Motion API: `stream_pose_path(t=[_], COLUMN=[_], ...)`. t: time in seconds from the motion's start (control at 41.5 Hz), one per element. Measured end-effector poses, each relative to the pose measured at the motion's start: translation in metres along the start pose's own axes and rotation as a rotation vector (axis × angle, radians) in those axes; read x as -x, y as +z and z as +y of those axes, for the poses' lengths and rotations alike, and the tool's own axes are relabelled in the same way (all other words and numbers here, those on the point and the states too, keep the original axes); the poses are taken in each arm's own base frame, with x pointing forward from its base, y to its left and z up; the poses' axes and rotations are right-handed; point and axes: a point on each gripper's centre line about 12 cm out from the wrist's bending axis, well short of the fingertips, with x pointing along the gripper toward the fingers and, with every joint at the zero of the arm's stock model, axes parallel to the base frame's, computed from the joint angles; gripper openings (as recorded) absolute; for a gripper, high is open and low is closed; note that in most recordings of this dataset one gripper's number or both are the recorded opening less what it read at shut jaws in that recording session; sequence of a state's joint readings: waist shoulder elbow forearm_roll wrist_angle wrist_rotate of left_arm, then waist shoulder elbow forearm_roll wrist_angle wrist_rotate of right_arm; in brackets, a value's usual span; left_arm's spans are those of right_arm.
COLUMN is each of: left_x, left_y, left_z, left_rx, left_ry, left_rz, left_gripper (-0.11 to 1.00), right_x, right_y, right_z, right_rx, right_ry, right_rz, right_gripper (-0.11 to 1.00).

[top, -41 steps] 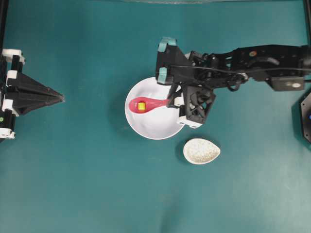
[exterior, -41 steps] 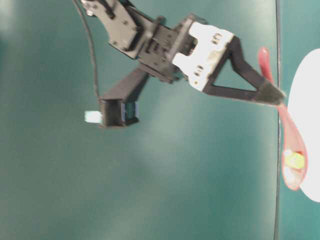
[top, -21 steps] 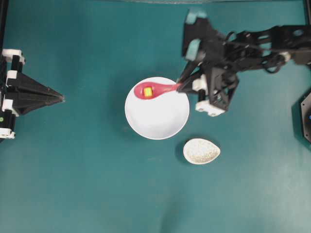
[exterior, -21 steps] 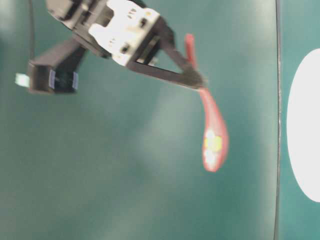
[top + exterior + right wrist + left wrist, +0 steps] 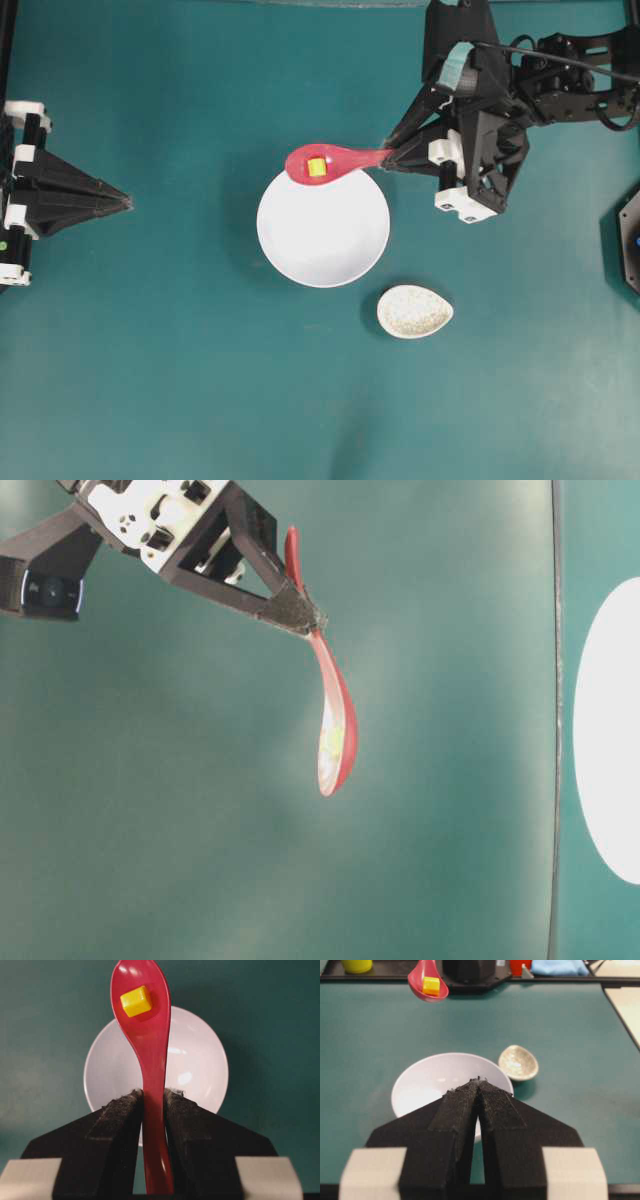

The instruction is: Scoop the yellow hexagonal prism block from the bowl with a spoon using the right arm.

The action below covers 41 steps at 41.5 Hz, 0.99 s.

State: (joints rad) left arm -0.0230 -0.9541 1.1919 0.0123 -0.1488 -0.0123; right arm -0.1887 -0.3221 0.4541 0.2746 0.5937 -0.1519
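The green table (image 5: 180,380) carries no brand, label or readable writing, and none shows on any other thing in view.

The right arm (image 5: 560,70) reaches in from the upper right of the overhead view. Its right gripper (image 5: 388,158) has both jaws pressed against the handle of the spoon (image 5: 335,160), 1 on each side, with no gap left beyond the handle's width. The left gripper (image 5: 128,203) rests at the left edge of the table, its 2 jaws drawn together to a thin slit with nothing between them.

The bowl (image 5: 323,235) sits on the table ahead of the left gripper's jaw tips and below and beyond the right gripper's jaws; the right wrist view shows it under the spoon's handle. The speckled oval dish (image 5: 414,311) lies just beside the bowl, apart from it.

The spoon extends straight out from the right jaws, its scoop over the bowl's far rim in the overhead view and well clear of the table in the table-level view. The yellow block (image 5: 316,168) lies in the scoop, at the far end from the jaws.

1 second ago the scoop was low inside the bowl; since then the arm has lifted the spoon, with the block aboard, and drawn back toward the upper right.
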Motion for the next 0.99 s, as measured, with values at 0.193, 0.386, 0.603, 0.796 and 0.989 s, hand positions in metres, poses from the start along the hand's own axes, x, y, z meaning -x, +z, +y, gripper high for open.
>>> stream_pose_path(t=[0.193,0.386,0.603,0.796,0.989], left_x=[0.0000,0.0000,-0.0001,0.0000,0.0000], left_y=[0.0000,0.0000,0.0008,0.0000,0.0000], left_z=[0.0000,-0.0003,0.0000,0.0000,-0.0003], left_rx=[0.005,0.003,0.003,0.003,0.003], left_ry=[0.000,-0.002,0.000,0.000,-0.002], left_rz=[0.000,0.000,-0.003,0.000,0.000], left_gripper=[0.00,0.00,0.00,0.00,0.00], right_x=[0.0002,0.0002,0.0002,0.0002,0.0002], right_y=[0.0006,0.0006,0.0006,0.0006,0.0006], right_z=[0.0001,0.0001,0.0001,0.0001,0.0001], right_rx=[0.002,0.002,-0.001,0.000,0.000], right_ry=[0.000,0.000,0.000,0.000,0.000], right_rz=[-0.002,-0.002,-0.002,-0.002,-0.002], right_gripper=[0.22,0.21,0.07,0.07,0.07])
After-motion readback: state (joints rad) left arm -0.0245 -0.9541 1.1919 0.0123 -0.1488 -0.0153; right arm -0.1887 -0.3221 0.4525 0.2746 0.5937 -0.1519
